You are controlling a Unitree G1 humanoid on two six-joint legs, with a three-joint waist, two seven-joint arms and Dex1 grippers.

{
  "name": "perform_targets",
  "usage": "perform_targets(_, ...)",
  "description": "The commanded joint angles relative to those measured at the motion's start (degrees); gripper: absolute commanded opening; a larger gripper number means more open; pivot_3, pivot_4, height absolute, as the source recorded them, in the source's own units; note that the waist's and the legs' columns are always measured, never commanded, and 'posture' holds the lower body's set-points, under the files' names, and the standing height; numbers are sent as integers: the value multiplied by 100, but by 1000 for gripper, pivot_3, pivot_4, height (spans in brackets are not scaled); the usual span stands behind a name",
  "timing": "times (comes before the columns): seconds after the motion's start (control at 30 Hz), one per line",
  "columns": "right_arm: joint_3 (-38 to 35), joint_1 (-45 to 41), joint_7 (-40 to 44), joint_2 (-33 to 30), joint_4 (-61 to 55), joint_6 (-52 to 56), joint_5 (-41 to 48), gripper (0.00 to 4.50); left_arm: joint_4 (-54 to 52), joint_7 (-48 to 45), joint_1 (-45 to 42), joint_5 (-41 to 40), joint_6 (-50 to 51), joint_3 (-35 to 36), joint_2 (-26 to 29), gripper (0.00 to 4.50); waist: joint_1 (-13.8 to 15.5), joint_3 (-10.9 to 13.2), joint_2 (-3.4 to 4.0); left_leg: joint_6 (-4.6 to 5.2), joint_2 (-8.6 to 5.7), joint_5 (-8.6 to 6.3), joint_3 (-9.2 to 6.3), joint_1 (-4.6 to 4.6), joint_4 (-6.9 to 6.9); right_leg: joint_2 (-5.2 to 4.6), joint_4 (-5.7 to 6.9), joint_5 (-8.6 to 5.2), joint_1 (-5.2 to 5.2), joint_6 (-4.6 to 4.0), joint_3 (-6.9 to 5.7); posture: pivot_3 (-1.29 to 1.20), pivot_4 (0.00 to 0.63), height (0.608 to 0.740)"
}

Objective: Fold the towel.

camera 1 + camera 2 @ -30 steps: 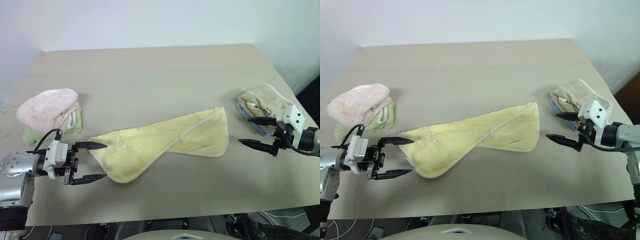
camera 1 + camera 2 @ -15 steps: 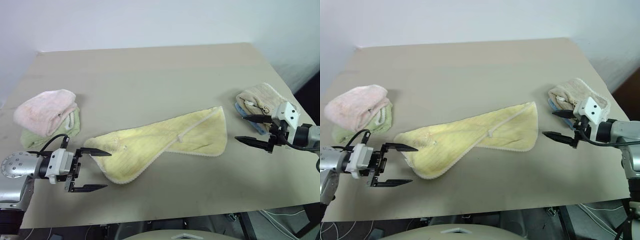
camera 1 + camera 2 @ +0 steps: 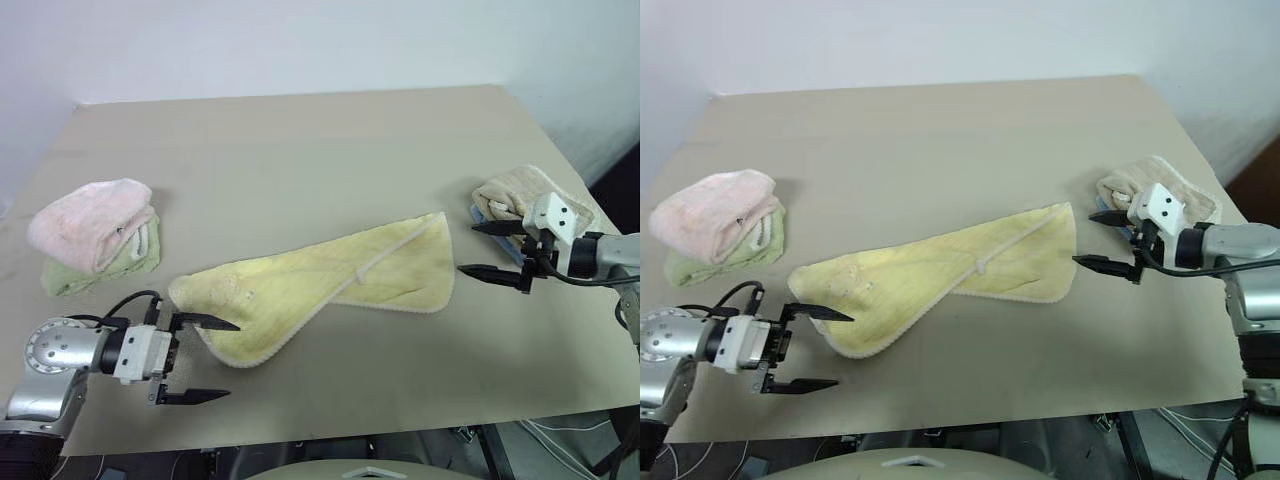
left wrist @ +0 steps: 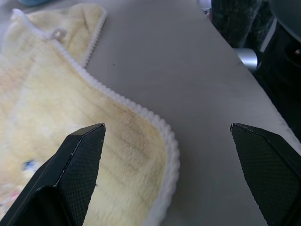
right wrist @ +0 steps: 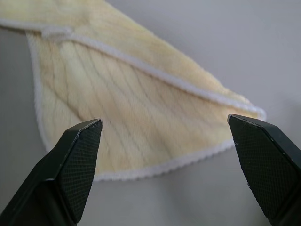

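— Where is the towel (image 3: 330, 285) lying?

— In the middle of the table (image 3: 300, 150), loosely doubled over. Its long axis slants from the near corner on my left up to the far corner on my right, so it has one end for each of my arms.

— Which gripper is nearer?

— My left gripper (image 3: 205, 358), I'd say. It points across at the near left end, with the upper finger over the towel's rounded corner and the lower finger above bare table below the piped edge. That corner sits partly inside the gap. My right gripper (image 3: 492, 249) faces the far end but stands just off its edge, apart from it.

— Are they holding anything?

— No. Both pairs of fingers are spread wide and empty.

— And the piles at the sides?

— The pink folded towel (image 3: 92, 220) sits far left, the beige folded towel (image 3: 520, 192) just behind my right gripper. Neither is in the way.
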Motion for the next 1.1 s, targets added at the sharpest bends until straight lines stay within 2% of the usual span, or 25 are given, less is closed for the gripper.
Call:
perform_targets(0.03,-31,-144,-29,23,-100,-3,13,4500,-111,200,-85,209,-130,-174,-71,4475,6,0,0,0,0,0,0,0,1,0,0,0,0,0,0,0,150,728)
perform_targets(0.17,-45,-172,-103,65,-135,25,10,4500,-19,403,-146,445,-35,-431,-152,4475,21,0,1,0,-1,0,0,0,1,1,0,1,1,1,0,0,150,728)
perform_targets(0.53,-93,-183,-322,72,-180,174,34,4500,173,659,-174,431,324,-742,-225,4475,19,-1,2,0,0,0,0,0,1,2,2,1,-1,1,0,0,150,728)
perform_targets(0.67,-106,-199,-346,67,-216,212,56,4500,169,759,-121,425,674,-770,-215,3607,20,-1,3,0,0,0,0,0,2,2,2,1,0,2,-1,0,150,728)
perform_targets(0.8,-105,-247,-369,68,-217,235,65,4500,216,766,-103,498,813,-837,-192,3607,21,-2,4,0,0,0,0,0,2,2,3,1,-1,2,-1,0,150,728)
perform_targets(0.9,-106,-269,-397,79,-246,255,75,4500,247,738,-132,572,829,-912,-184,3040,21,-4,8,0,0,0,0,1,3,2,3,1,0,2,0,0,150,728)
perform_targets(1.1,-128,-301,-425,69,-290,311,90,4500,364,700,-200,678,873,-994,-134,997,16,-5,10,0,0,0,0,1,1,2,3,1,-1,2,0,0,150,728)
